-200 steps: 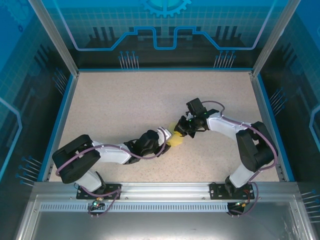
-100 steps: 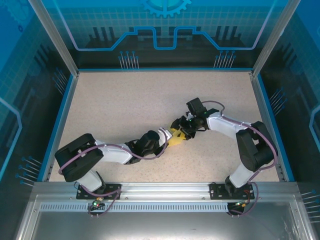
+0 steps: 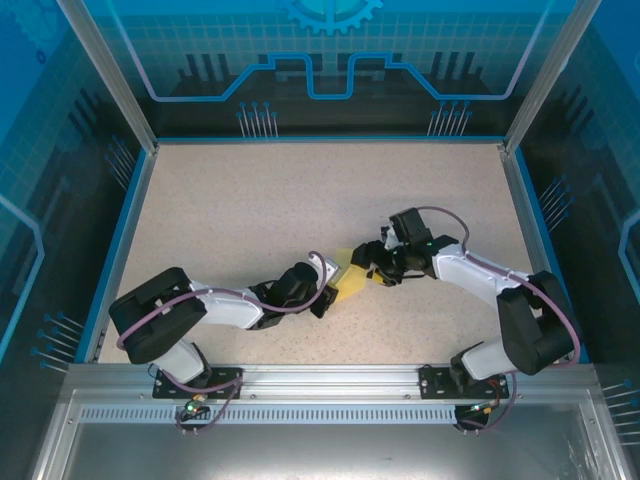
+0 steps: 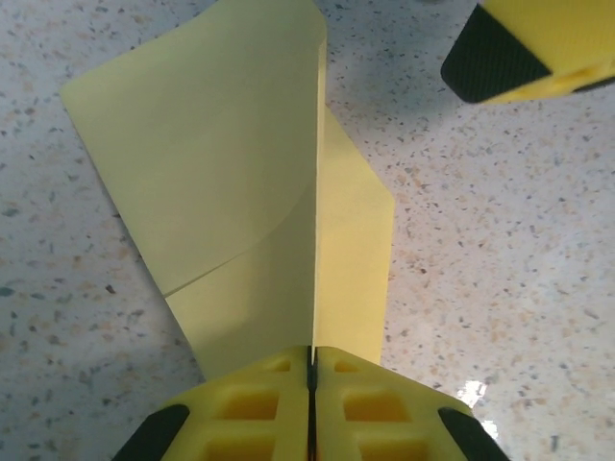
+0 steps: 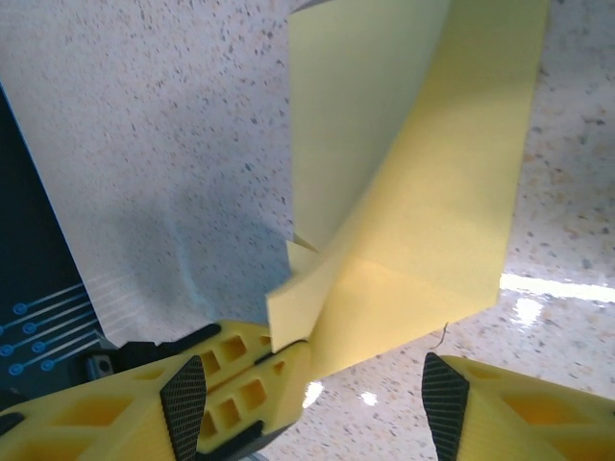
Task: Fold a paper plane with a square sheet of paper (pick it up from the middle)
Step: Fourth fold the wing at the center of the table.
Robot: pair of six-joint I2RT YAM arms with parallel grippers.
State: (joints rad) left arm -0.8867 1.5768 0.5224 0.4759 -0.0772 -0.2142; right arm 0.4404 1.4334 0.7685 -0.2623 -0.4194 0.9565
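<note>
left fingers (image 4: 255, 408) clench our folded sheet of paper (image 4: 221, 163), crease running toward twelve o'clock, our right fingers (image 5: 245, 379) released at one o'clock.

From above, at frame centre, the yellow paper (image 3: 349, 279) shows folds too small to tell, its ends under the left gripper (image 3: 331, 284) and right gripper (image 3: 372, 270). Fingers (image 4: 250, 403) hide its near end at the left wrist view's bottom; the right wrist view's top edge crops it.
</note>
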